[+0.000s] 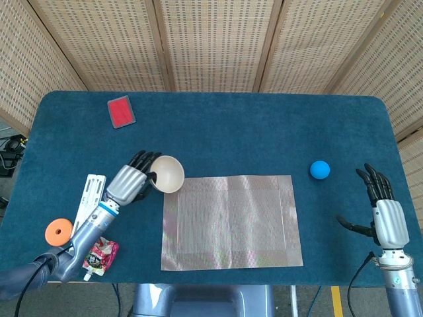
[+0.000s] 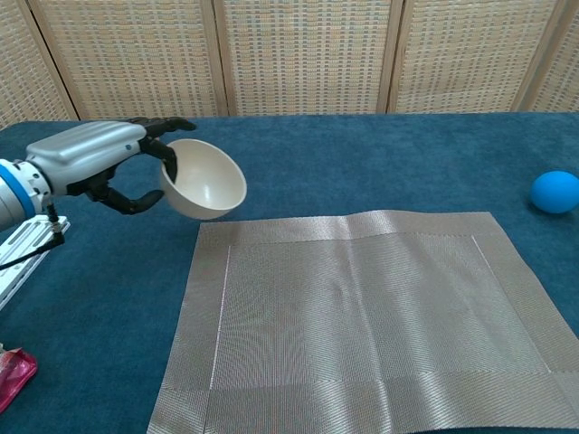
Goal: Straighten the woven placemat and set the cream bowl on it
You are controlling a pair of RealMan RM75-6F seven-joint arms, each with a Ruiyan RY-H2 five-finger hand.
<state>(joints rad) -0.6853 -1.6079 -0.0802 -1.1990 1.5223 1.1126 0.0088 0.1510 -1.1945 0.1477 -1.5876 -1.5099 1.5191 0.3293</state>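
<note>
Silver-grey woven rectangular placemat: flat on the blue felt-covered counter, near the front edge, edges roughly square to it.
Cream round bowl: tilted on its side, gripped at the rim by the left robot hand, raised just beyond the placemat's far-left corner.
Right robot hand: holding nothing, fingers apart, at the counter's right end.
Small blue ball: right of the placemat, apart from it.
Flat red card: far-left area.
Orange ring-shaped disc, white slotted plastic strip, red-and-white snack pouch: front-left corner.
</note>
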